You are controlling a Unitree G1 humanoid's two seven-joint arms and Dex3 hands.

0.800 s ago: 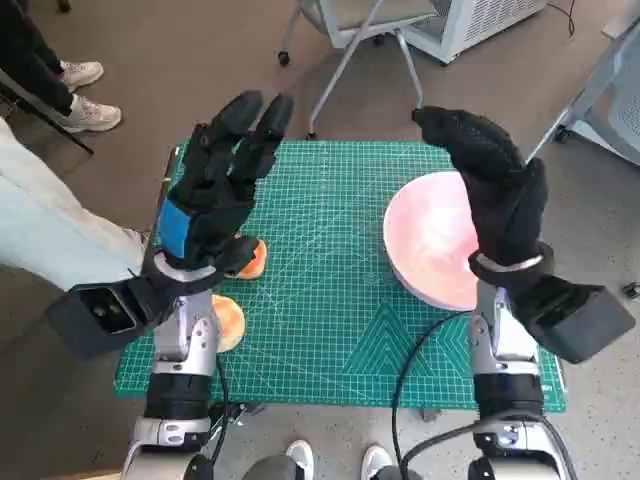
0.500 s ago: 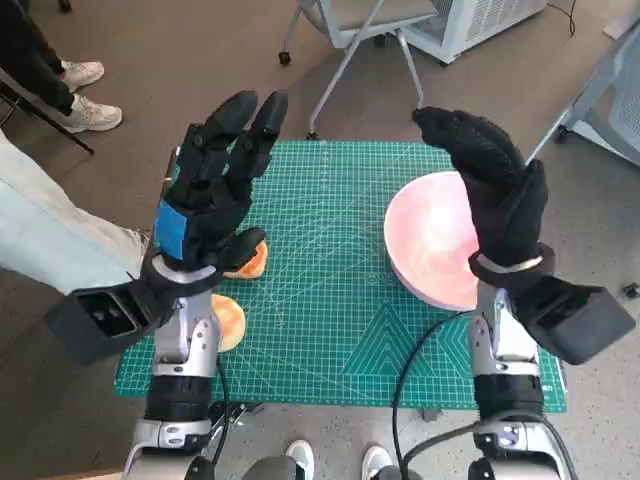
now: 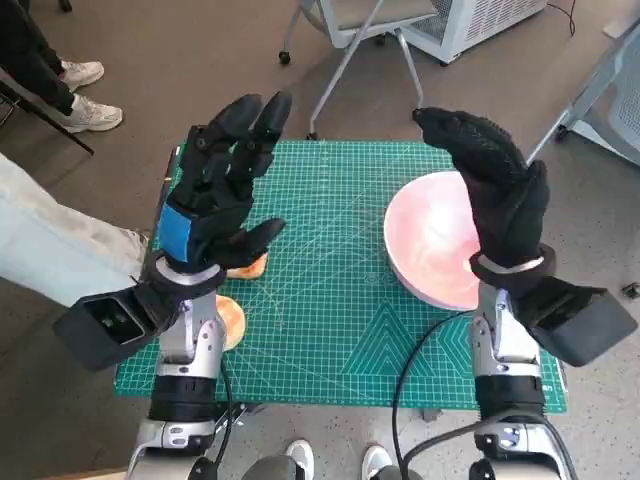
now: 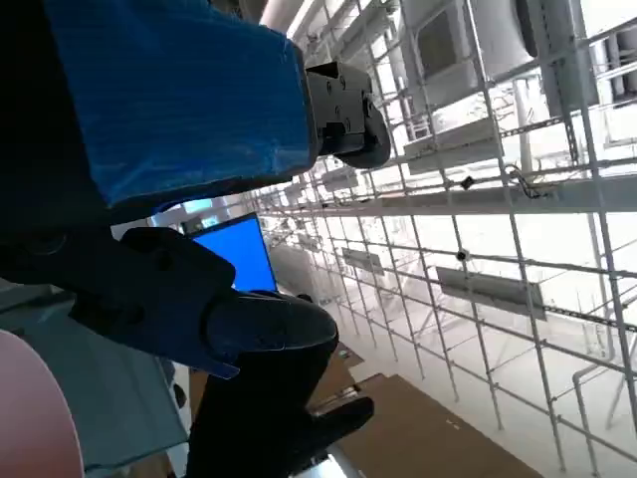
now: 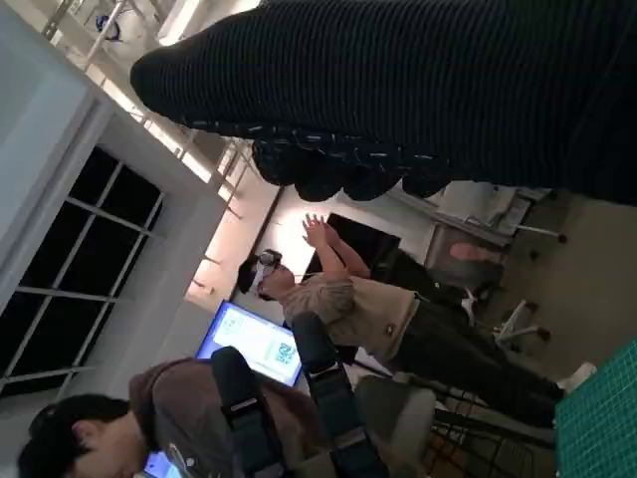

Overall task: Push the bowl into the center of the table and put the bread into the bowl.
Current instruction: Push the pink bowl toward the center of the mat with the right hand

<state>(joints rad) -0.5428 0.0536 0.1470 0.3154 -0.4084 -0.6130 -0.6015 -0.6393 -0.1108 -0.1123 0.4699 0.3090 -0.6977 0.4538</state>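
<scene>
Your left hand (image 3: 215,205) is raised over the left side of the table, fingers (image 3: 245,125) stretched up toward the top of the head view and spread apart, thumb jutting to the right, with nothing in its grasp. In the left wrist view the blue tape (image 4: 179,95) on its back fills the upper left of the frame, and the black fingers (image 4: 264,329) reach down over a ceiling grid and a blue screen. Your right hand (image 3: 495,195) stands upright at the right of the head view, its gloved fingers (image 3: 455,130) extended together and curving toward the upper middle of the frame, gripping nothing; the glove (image 5: 418,90) shows as a dark band along the top of the right wrist view. Just left of that hand's palm sits the pink bowl (image 3: 430,250), resting at the right side of the green cutting mat (image 3: 330,300) near its right edge, not in the middle. The bread (image 3: 245,265) lies on the mat at centre left of the head view, mostly hidden under your left hand's thumb and wrist, with a second orange piece (image 3: 228,320) lower down near the mat's left edge beside the forearm. A person's pale trouser leg (image 3: 50,245) crosses the left of the frame, and a person (image 5: 348,309) with raised hands shows in the right wrist view.
</scene>
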